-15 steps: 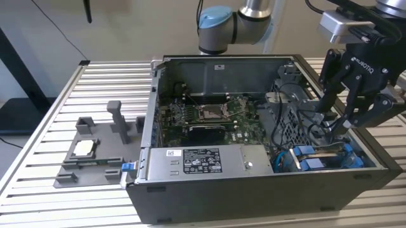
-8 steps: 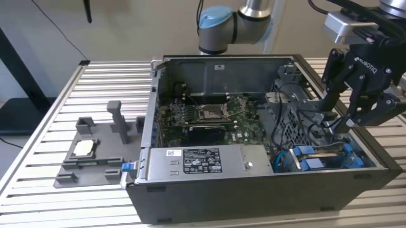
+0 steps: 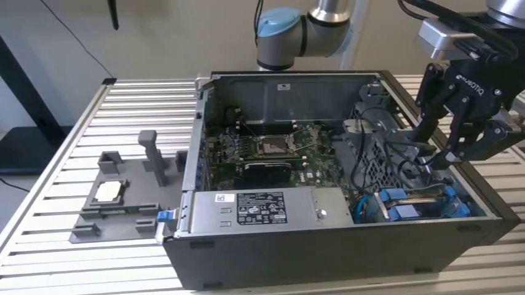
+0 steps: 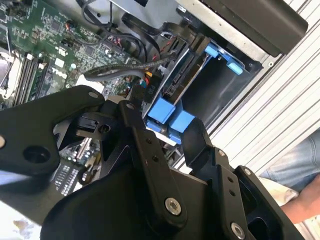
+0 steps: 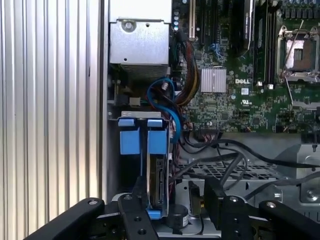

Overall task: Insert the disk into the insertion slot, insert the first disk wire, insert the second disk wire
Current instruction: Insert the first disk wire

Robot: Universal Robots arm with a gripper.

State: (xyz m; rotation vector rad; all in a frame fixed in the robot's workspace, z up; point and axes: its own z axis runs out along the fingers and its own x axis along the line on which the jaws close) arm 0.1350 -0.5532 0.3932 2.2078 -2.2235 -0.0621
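Observation:
The disk (image 5: 158,186) stands on edge in its blue carrier inside the insertion slot (image 5: 129,141), a grey bay with blue tabs at the case's front right corner (image 3: 417,204). In the second wrist view the disk (image 4: 181,75) sits between blue fittings (image 4: 170,119). My gripper (image 3: 431,155) hangs open just above the bay's rear end, one finger (image 5: 136,202) on each side of the disk's end. A blue wire (image 5: 169,102) loops from the board towards the bay. Black wires (image 5: 227,150) trail over the perforated metal beside it. Nothing is held between the fingers.
The open computer case (image 3: 328,258) lies on a slatted metal table (image 3: 139,104). A grey labelled power-supply box (image 3: 262,210) fills its front. A grey fixture (image 3: 123,196) with parts stands at the exterior view's left. A person's leg and hand (image 4: 302,170) are beside the table.

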